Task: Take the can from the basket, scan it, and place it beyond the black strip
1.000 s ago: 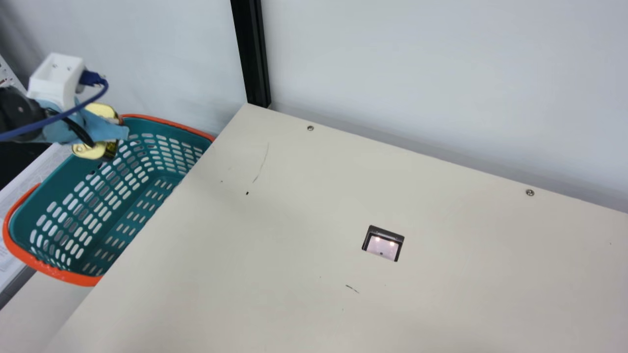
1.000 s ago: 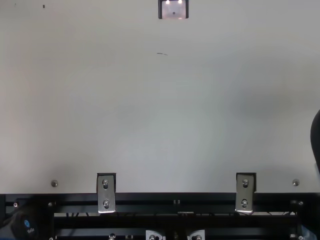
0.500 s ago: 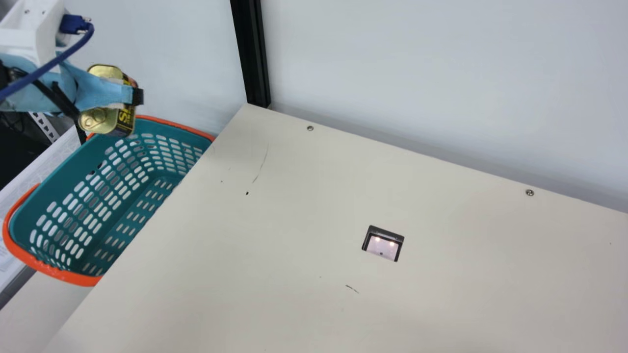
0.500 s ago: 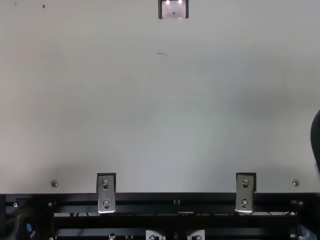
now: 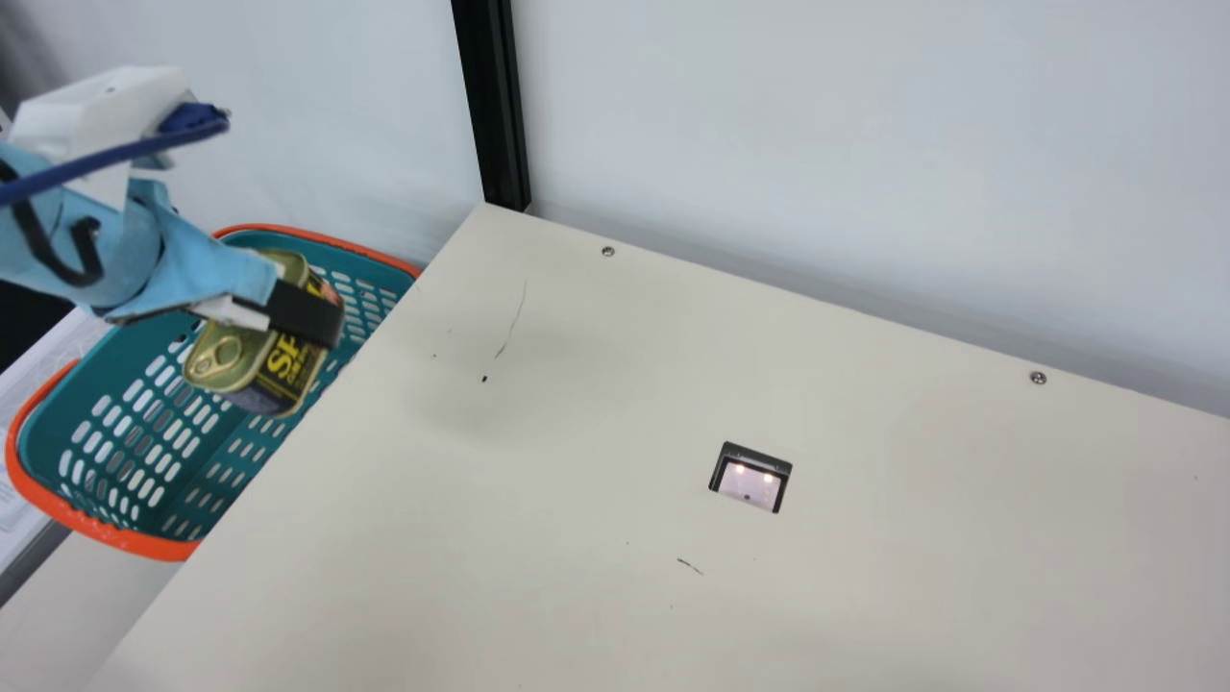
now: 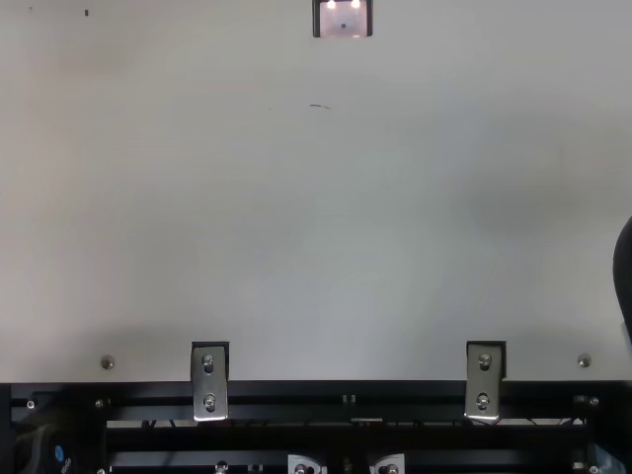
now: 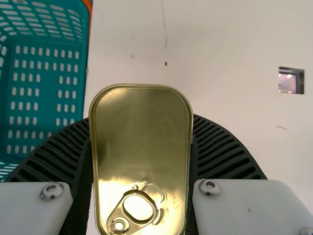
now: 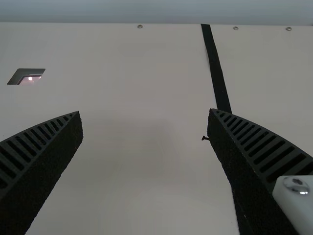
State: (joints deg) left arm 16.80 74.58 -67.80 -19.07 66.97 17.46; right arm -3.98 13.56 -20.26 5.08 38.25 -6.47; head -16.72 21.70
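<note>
One of three steps is looking done: your left jaws are gripping the can aloft by the basket, your right jaws are standing open, and scanner and strip are awaiting you.

Black post at table's far left corner, pale wall past the far edge. Screws along that edge. Two metal brackets on near edge. Thin scratch near far left corner.
</note>
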